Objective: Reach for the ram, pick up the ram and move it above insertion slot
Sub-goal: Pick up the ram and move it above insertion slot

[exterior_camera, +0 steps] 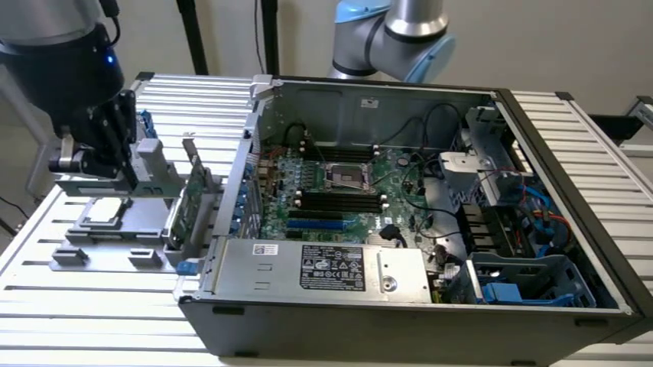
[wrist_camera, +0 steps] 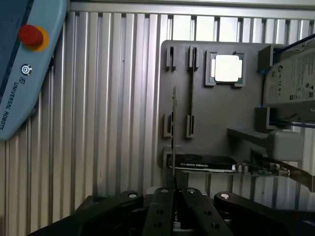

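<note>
The ram [wrist_camera: 174, 128] appears edge-on as a thin upright strip running from over the grey parts holder [wrist_camera: 216, 113] down into my gripper [wrist_camera: 174, 192]. The two dark fingers [wrist_camera: 160, 209] close in on its near end, so the gripper looks shut on it. In the exterior view my gripper [exterior_camera: 125, 182] hangs over the grey holder [exterior_camera: 107, 229] at the exterior view's left, outside the open computer case [exterior_camera: 408, 306]. The long black memory slots [exterior_camera: 337, 200] lie on the motherboard inside the case, well to the right of the gripper.
A wider green expansion card [exterior_camera: 194, 195] stands in the holder between the gripper and the case wall. The holder also carries a processor chip [wrist_camera: 226, 68] and a hard drive [wrist_camera: 295, 73]. A teach pendant [wrist_camera: 24, 64] lies on the slatted table. Another arm [exterior_camera: 398, 38] stands behind the case.
</note>
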Tool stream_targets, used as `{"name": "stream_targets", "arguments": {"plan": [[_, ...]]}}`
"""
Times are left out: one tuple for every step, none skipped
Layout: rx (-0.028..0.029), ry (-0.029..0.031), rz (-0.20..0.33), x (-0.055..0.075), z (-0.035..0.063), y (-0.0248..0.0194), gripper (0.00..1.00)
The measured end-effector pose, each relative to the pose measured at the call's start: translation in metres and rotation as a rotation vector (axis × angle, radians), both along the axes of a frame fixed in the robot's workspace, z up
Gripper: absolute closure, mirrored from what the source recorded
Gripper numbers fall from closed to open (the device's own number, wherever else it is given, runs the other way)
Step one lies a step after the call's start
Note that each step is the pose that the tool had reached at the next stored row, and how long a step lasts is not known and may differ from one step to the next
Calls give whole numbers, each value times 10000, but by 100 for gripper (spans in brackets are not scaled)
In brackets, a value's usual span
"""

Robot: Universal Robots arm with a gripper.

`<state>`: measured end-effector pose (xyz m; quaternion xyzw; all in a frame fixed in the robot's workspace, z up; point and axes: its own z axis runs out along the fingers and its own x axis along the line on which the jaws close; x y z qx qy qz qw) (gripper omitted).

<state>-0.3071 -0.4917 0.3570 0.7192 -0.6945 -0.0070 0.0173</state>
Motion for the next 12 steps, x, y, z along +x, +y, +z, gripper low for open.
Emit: {"name": "stream_targets", "arguments": {"plan": [[2, 1, 1, 38, 45, 0, 87], [2, 4, 2, 73, 90, 0, 87], [1, 6, 3, 107, 136, 0, 87], [2, 6, 5, 136, 180, 0, 87], [3, 6, 6, 165, 228, 0, 87], [1, 7, 7, 192, 274, 1, 87], [2, 7, 8, 217, 319, 4, 87], [2, 7, 9, 243, 364, 7, 87], [1, 7, 10, 267, 409, 10, 87], [3, 6, 10, 292, 454, 13, 87], [2, 7, 11, 321, 500, 16, 87], [3, 9, 13, 351, 541, 17, 87]]}}
